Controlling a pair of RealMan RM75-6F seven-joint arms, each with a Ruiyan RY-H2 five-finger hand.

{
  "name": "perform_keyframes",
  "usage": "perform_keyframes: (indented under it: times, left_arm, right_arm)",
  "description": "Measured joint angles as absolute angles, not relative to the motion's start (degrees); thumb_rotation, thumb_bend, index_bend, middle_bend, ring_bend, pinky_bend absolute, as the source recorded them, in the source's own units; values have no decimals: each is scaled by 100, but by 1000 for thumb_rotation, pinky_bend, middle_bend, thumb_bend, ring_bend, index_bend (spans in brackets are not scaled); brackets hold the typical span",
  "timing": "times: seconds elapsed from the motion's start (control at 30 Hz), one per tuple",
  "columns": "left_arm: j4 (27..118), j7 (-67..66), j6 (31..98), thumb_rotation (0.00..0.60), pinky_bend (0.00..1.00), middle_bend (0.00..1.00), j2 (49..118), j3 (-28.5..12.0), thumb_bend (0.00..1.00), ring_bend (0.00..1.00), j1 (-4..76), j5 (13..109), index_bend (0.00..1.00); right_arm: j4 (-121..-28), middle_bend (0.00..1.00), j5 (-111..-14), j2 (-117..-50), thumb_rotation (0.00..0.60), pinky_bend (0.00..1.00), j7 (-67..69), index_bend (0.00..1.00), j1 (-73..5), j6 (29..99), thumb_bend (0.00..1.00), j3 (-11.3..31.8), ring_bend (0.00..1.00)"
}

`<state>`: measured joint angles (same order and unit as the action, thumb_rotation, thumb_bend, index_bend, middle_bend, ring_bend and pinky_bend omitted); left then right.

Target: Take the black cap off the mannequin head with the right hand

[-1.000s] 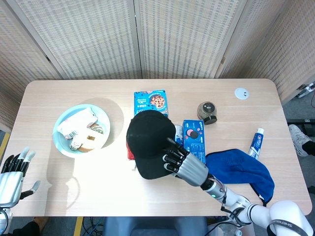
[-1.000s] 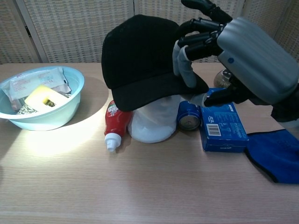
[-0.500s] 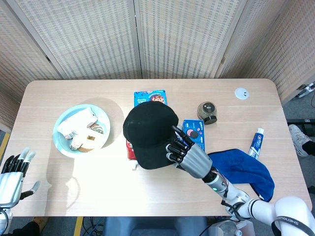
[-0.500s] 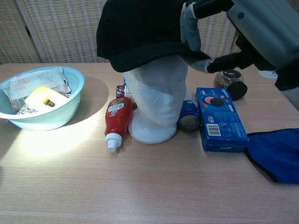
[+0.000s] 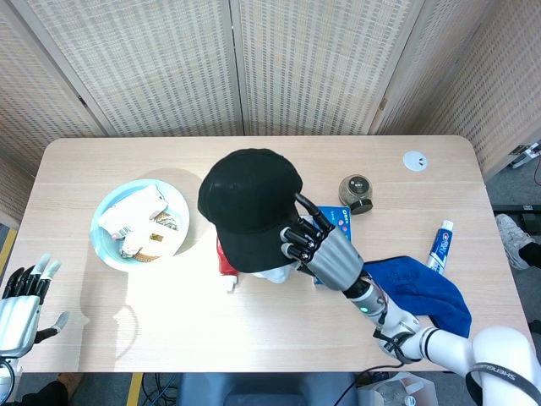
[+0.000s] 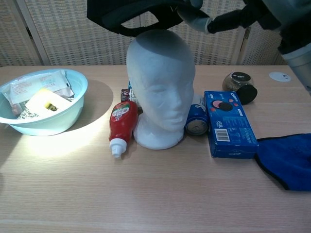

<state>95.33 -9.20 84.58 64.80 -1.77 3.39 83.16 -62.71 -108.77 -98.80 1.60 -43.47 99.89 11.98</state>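
My right hand (image 5: 317, 252) grips the black cap (image 5: 248, 207) by its brim and holds it up in the air. In the chest view the cap (image 6: 136, 12) hangs just above the white mannequin head (image 6: 159, 87), clear of its crown, and the right hand (image 6: 233, 17) shows at the top edge. The bare head stands upright at the table's middle. From above, the cap hides most of the mannequin head (image 5: 275, 273). My left hand (image 5: 21, 296) hovers above the left table edge, fingers apart and holding nothing.
A light blue bowl (image 6: 73, 104) with packets sits at the left. A red bottle (image 6: 120, 126), a blue can (image 6: 197, 121) and a blue cookie box (image 6: 228, 124) crowd the mannequin's base. A blue cloth (image 6: 289, 160), a dark jar (image 6: 239, 86) and a toothpaste tube (image 5: 439, 245) lie right.
My right hand has lifted the cap up and back off the mannequin head, which now stands fully bare. The left hand has not moved.
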Motion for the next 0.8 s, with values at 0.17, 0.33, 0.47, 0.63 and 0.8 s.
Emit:
perform_keyframes:
  times: [0.17, 0.33, 0.47, 0.63, 0.8]
  left_arm:
    - [9542, -926, 8451, 600, 28, 14, 6467, -180, 246, 79, 340, 8301, 38]
    - [9554, -954, 8413, 600, 28, 14, 6461, -183, 246, 79, 362, 8286, 38]
    - [9559, -971, 8397, 600, 28, 14, 6474, -180, 246, 79, 376, 8296, 38]
    - [9562, -990, 8389, 600, 28, 14, 6486, -171, 246, 79, 384, 8302, 39]
    - [9565, -992, 8407, 600, 28, 14, 6492, -160, 246, 79, 371, 8308, 39]
  right_arm:
    - [-6492, 574, -10812, -9626, 600, 73, 137, 1000, -4335, 10117, 496, 1319, 321]
    - [-6719, 577, -10663, -9214, 600, 73, 168, 1000, -4139, 10224, 497, 1357, 321]
    - [-6827, 577, -10528, -8916, 600, 73, 290, 1000, -3882, 10275, 497, 1280, 321]
    - [-6619, 577, -10443, -8710, 600, 73, 406, 1000, -3633, 10262, 497, 1076, 321]
    - [-6227, 578, -10324, -8648, 600, 73, 654, 1000, -3445, 10212, 496, 920, 321]
